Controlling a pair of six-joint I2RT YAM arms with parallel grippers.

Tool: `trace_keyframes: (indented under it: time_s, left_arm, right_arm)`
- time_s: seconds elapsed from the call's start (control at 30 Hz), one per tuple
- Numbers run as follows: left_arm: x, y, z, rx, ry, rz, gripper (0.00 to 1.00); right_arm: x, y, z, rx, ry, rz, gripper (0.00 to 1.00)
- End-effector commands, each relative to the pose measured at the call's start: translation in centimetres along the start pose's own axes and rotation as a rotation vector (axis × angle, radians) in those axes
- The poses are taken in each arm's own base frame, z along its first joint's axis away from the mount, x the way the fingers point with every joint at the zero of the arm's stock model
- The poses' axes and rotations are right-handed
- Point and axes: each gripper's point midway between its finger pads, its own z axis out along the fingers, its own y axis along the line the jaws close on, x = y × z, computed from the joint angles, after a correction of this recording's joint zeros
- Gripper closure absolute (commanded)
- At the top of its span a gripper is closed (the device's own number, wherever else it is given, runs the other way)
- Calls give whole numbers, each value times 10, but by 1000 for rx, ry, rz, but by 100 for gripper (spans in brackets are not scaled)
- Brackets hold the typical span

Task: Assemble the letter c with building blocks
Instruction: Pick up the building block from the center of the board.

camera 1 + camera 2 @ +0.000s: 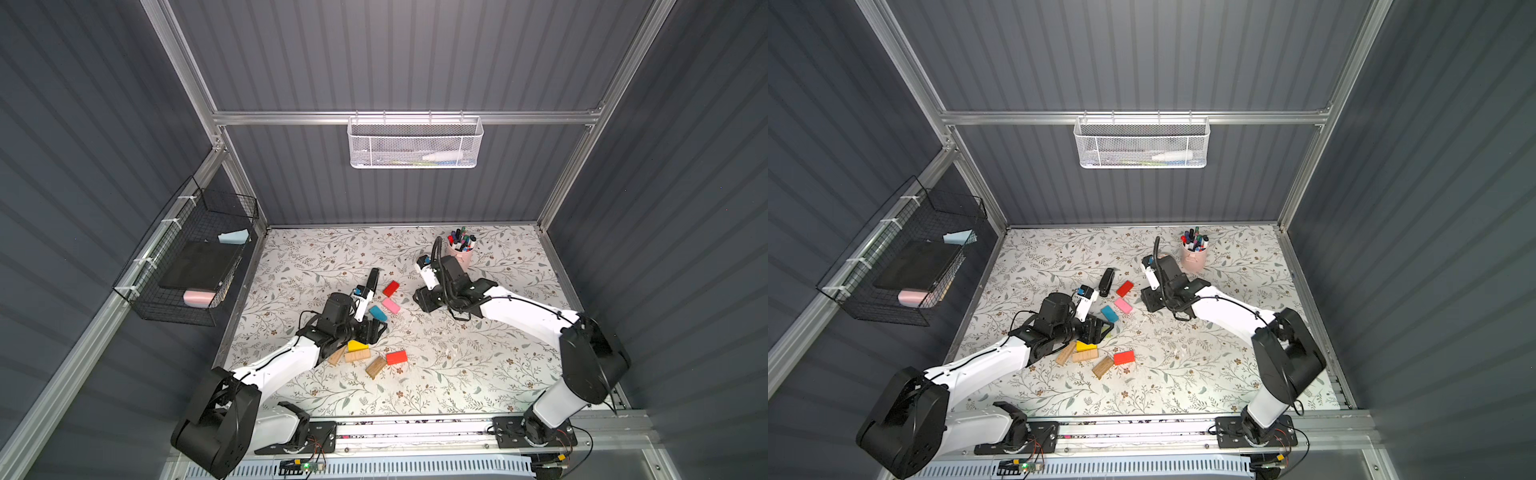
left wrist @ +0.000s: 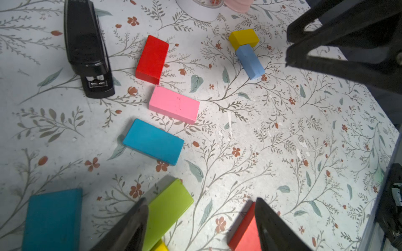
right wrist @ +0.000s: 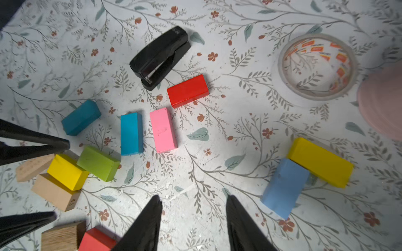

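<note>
I see left end effector, right end effector gaping, empty | pink block — likely light, stiff, slick | I'd pinch long sides

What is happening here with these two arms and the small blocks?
The job is to build a C from blocks, and a C is taking shape: most lie in a curve on the table. The left hand is open above the green block. The right hand is open over the table. Neither holds anything.
</note>
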Motion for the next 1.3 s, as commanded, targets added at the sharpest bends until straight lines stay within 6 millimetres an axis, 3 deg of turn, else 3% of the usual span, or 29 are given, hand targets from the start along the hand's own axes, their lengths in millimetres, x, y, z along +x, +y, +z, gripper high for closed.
trace_keyframes:
  time_s: [0.0, 0.13, 0.4, 0.7, 1.27]
  left_arm:
    - [1, 7, -8, -65, 14, -11, 26]
    - [8, 16, -10, -114, 31, -50, 27]
    - [10, 9, -5, -45, 42, -81, 27]
    - [10, 25, -9, -60, 24, -156, 28]
    - [9, 27, -9, -67, 22, -156, 28]
  right_arm:
    - [0, 15, 11, -18, 30, 8, 47]
    - [0, 30, 29, -62, 54, -26, 47]
    - [-1, 43, 58, -77, 100, -96, 40]
    - [2, 44, 79, -81, 145, -141, 44]
    - [18, 44, 110, -55, 263, -162, 53]
